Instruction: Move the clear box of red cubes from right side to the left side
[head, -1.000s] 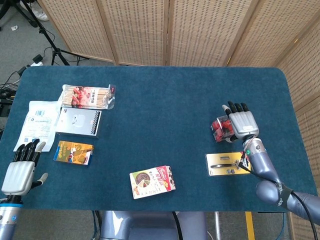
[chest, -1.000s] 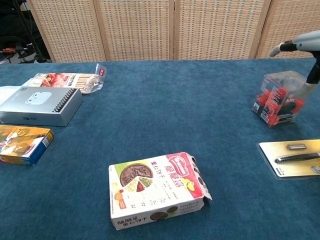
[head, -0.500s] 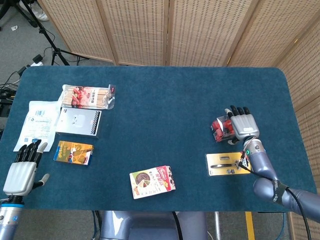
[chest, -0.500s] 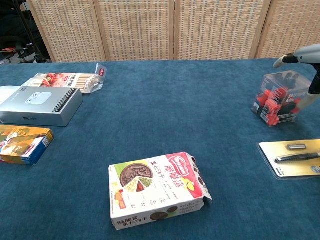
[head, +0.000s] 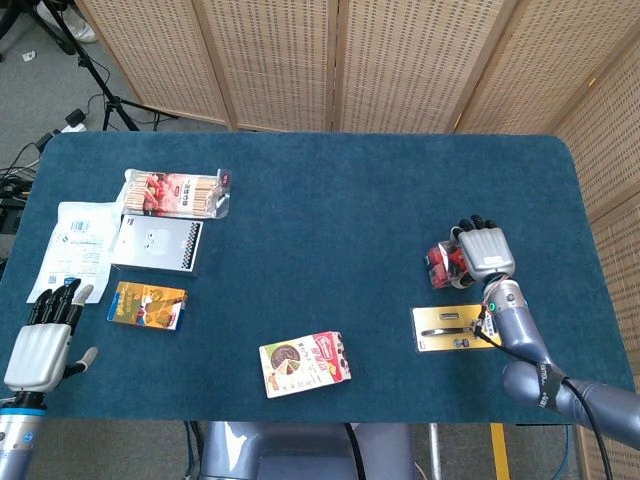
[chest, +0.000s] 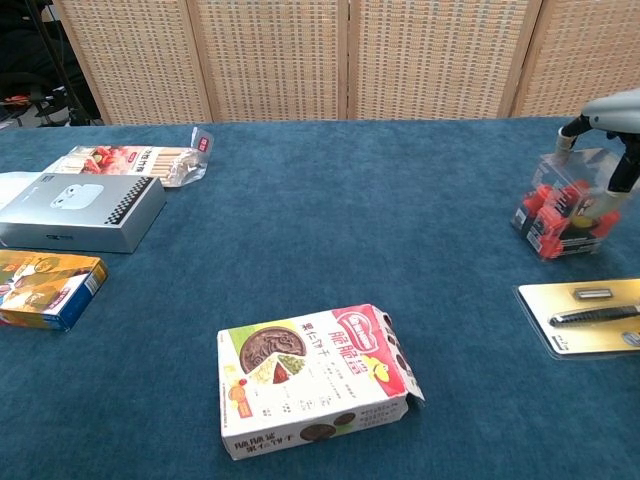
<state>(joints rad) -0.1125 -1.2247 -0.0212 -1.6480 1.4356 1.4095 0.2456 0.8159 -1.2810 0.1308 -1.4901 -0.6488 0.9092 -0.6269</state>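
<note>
The clear box of red cubes (head: 443, 262) (chest: 563, 206) stands on the blue table (head: 330, 210) near its right edge. My right hand (head: 483, 250) (chest: 608, 110) is over the box and grips it. Its fingers (chest: 572, 128) curl down over the far top edge, and the thumb presses the right side. In the chest view the box looks slightly tilted. Most of the hand is cut off by that view's right edge. My left hand (head: 40, 340) hovers over the table's front left corner, fingers apart and holding nothing.
A yellow blister card (head: 452, 328) (chest: 585, 315) lies just in front of the box. A snack carton (head: 304, 363) (chest: 315, 380) lies front centre. On the left are a silver box (head: 157, 243), a stick-snack packet (head: 178, 193), a small orange box (head: 147, 305) and a white pouch (head: 75, 245).
My right hand has come down onto the clear box and curled its fingers around it; the box has shifted slightly right and turned. The left hand has barely moved.
</note>
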